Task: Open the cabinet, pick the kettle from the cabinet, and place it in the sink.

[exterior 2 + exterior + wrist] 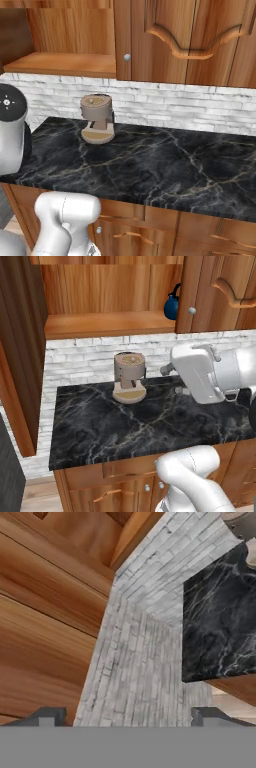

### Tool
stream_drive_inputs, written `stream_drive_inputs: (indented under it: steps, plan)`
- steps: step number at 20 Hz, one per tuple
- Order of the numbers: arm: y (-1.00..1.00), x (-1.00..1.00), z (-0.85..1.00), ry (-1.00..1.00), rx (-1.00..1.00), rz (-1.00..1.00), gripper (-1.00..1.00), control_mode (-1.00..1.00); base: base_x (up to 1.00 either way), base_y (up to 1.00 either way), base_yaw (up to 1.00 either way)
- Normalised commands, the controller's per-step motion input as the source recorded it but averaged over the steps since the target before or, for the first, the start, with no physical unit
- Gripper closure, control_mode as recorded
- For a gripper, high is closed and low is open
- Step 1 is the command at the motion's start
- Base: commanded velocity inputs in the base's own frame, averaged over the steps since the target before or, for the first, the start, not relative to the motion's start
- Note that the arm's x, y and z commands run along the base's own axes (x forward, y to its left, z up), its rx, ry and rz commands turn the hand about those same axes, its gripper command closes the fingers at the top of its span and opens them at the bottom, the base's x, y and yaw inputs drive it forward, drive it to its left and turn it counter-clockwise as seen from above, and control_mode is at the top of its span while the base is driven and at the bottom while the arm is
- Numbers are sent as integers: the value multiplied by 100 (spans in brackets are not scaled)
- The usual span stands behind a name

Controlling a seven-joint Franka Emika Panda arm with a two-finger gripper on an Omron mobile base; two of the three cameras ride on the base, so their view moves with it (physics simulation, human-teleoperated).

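The cabinet (105, 291) hangs over the counter with its left door swung wide and its wooden shelf (100, 325) bare but for the kettle. The door to the right, with a round silver knob (192, 310), is shut. The dark-blue kettle (171, 305) stands at the shelf's right end, partly hidden behind that shut door's edge. In the right base view the cabinet shelf (65, 64) also shows. My gripper (127, 716) is open with nothing between its fingertips (47, 716), and it faces the brick wall and the counter's corner, well below and apart from the kettle. The sink is out of view.
A tan coffee machine (129, 377) (98, 119) stands on the black marble counter (150, 421) against the white brick wall. The open door (20, 356) juts out at the left. My white arm (210, 373) hangs over the counter's right part. Base cabinets with drawers (165, 225) sit below.
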Motion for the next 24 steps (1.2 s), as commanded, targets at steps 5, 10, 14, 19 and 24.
stream_drive_inputs:
  steps: [5,10,14,19,24]
  plan:
    - [-42,-3,0,-26,-28,-8,-100,-100,0,0,0]
    - [-46,-3,0,-26,-28,-6,-100,-100,0,0,0]
    - [-47,-1,3,-16,-19,-6,-100,-100,0,0,0]
    - [-46,0,8,-2,-11,-8,-100,-100,0,0,0]
    - [-36,4,7,7,-4,-8,-100,-100,0,0,0]
